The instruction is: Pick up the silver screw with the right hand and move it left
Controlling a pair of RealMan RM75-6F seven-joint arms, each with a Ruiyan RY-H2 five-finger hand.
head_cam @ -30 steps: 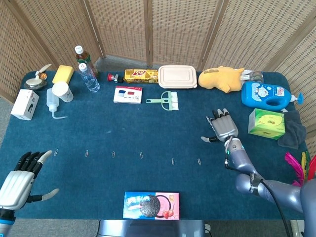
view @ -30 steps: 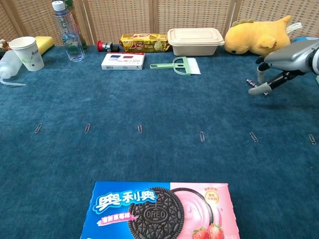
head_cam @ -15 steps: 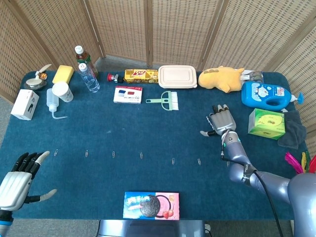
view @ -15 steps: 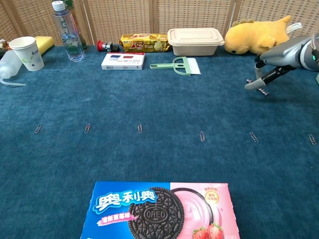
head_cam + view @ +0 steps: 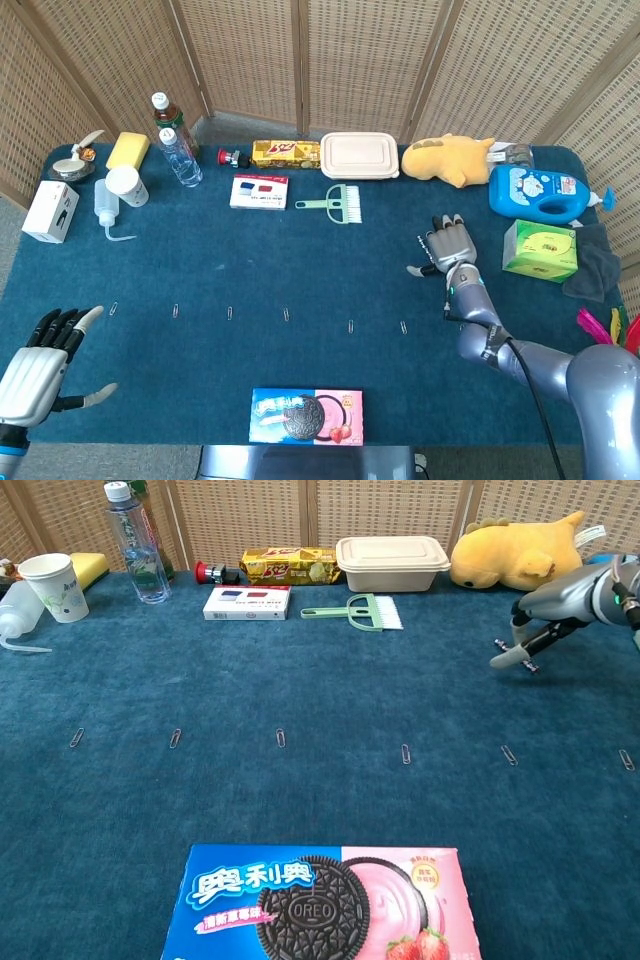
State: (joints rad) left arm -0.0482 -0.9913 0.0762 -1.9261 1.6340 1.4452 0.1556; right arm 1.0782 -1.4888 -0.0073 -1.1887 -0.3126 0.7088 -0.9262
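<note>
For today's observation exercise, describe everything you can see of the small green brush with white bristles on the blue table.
The small green brush with white bristles looks like pale green plastic: a thin handle pointing left and a wider head carrying a row of white bristles. It lies flat on the blue cloth-covered table, towards the back, just in front of the beige lidded container and right of the flat white box. Nothing touches it but the cloth.

Brush (image 5: 334,203) before lunch box (image 5: 359,155)
</note>
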